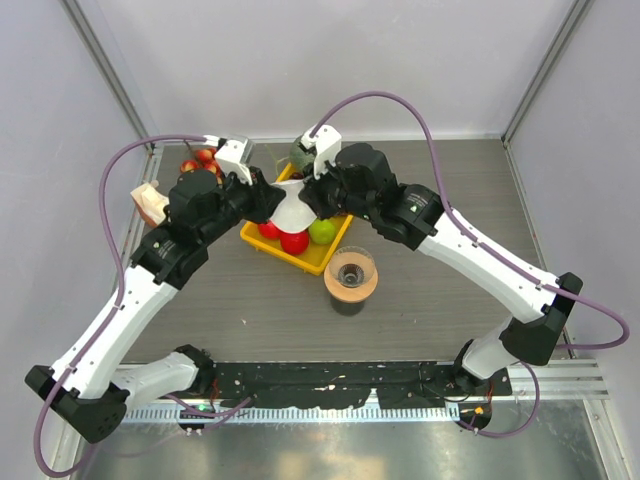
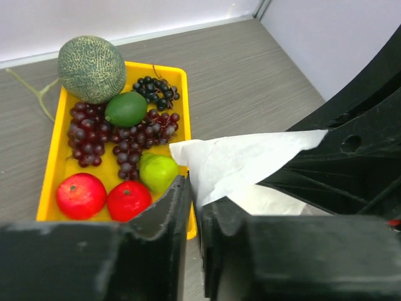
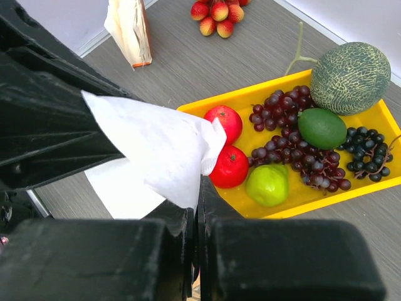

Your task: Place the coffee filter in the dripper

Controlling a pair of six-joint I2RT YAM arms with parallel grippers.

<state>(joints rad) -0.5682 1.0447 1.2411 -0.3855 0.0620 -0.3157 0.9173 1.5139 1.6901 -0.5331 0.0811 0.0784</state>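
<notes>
The coffee filter (image 1: 290,208) hangs in the air over a yellow tray (image 1: 310,258) of fruit, pinched from both sides. The left tool (image 2: 195,197) is closed on one edge of the filter, and the right tool (image 3: 195,210) is closed on the opposite edge. The dripper (image 1: 352,268) stands just right of the tray, seated on a tan ring (image 1: 338,291). The desk (image 1: 420,310) is grey with a wood grain, and pale walls and metal posts enclose it. A beige paper bundle (image 1: 150,204) lies near its left edge.
</notes>
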